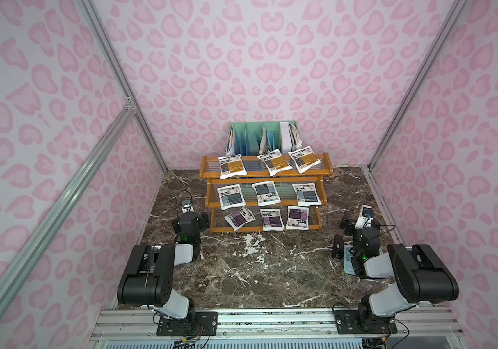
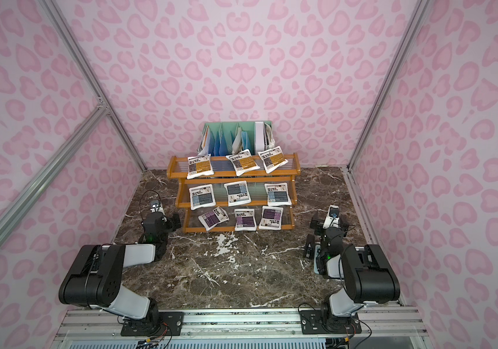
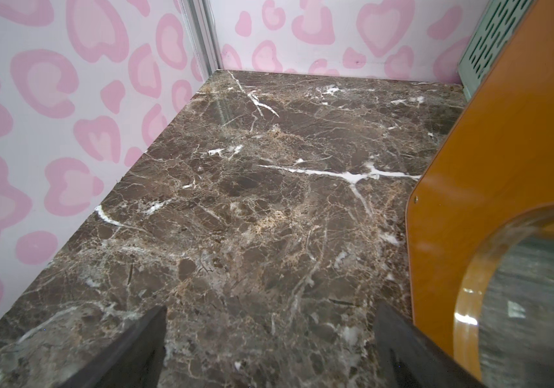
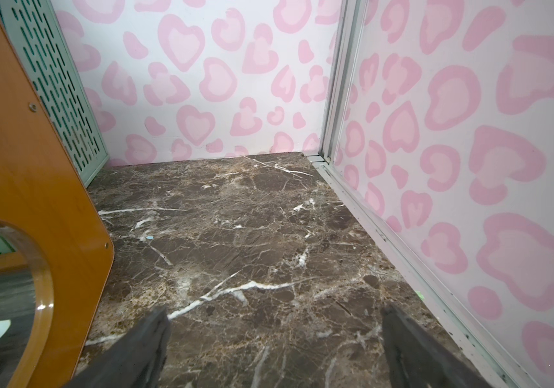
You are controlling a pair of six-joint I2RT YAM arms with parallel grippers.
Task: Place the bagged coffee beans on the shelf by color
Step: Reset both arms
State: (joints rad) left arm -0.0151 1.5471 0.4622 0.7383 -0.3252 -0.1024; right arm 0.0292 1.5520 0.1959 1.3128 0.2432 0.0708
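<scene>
All nine bagged coffee beans [image 1: 266, 192] are found on the shelf [image 1: 205, 169], which stands at the back of the marble table [image 1: 241, 272], directly in front of a mint-green divider rack [image 1: 250, 133] holding papers. In both top views the pouches are seen sorted by colour, one colour to a tier. Three orange-yellow pouches [image 1: 274, 163] are laid on the top tier, three blue pouches [image 1: 230, 197] on the middle tier and three purple pouches [image 1: 272, 219] on the lowest tier. All are face up with gaps between neighbours. The left purple pouch [image 1: 239, 218] is noted as lying skewed, and the right orange-yellow pouch [image 1: 303, 159] is likewise turned at an angle. No pouch is observed on the tabletop. The left gripper [image 3: 270, 310] is seen with its jaws spread wide. Nothing is held between them, and bare marble is visible below, with the shelf's left side panel close beside it. The right gripper [image 4: 275, 311] is likewise spread wide and holds nothing. It is positioned over bare marble near the shelf's right side panel. Both arms are reaching forward from the front edge of the table, with the grippers on either side of the shelf, close to the pouches.
</scene>
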